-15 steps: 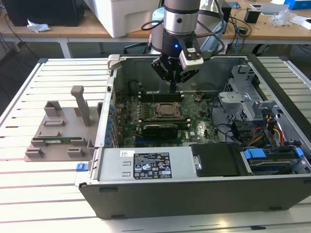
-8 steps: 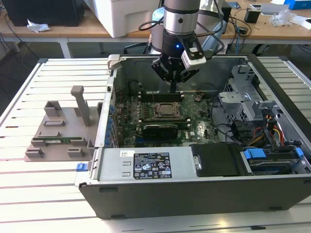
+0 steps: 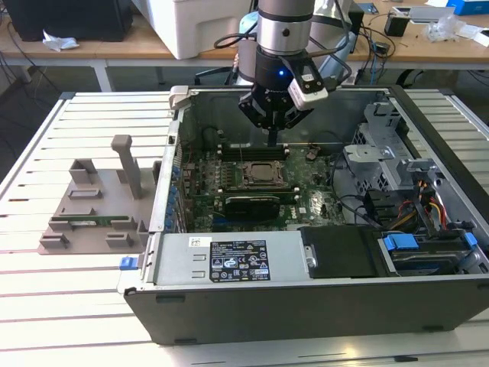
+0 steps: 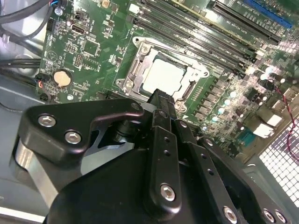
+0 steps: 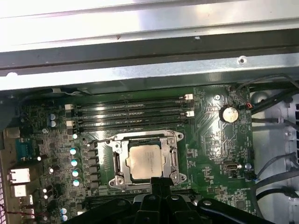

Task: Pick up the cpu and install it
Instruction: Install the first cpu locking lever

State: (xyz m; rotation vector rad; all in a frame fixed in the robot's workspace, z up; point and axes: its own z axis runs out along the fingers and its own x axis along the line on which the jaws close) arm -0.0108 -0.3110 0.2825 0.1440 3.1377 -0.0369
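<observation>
The cpu (image 5: 145,161) is a silvery square chip lying flat inside the black socket with its metal frame (image 3: 262,174) on the green motherboard (image 3: 309,200); the second wrist view shows the cpu (image 4: 166,77) seated there too. My gripper (image 3: 272,139) hangs above the socket's far edge inside the open computer case. Its black fingers (image 4: 161,100) are pressed together with nothing between them. The fingertips (image 5: 159,183) hide the near edge of the socket in both wrist views.
Long memory slots (image 5: 131,114) run beside the socket. The case walls (image 3: 176,153), a power supply (image 3: 229,260) and a drive cage with cables (image 3: 412,191) ring the board. A grey fixture (image 3: 92,206) holding a green memory stick lies on the table at the exterior view's left.
</observation>
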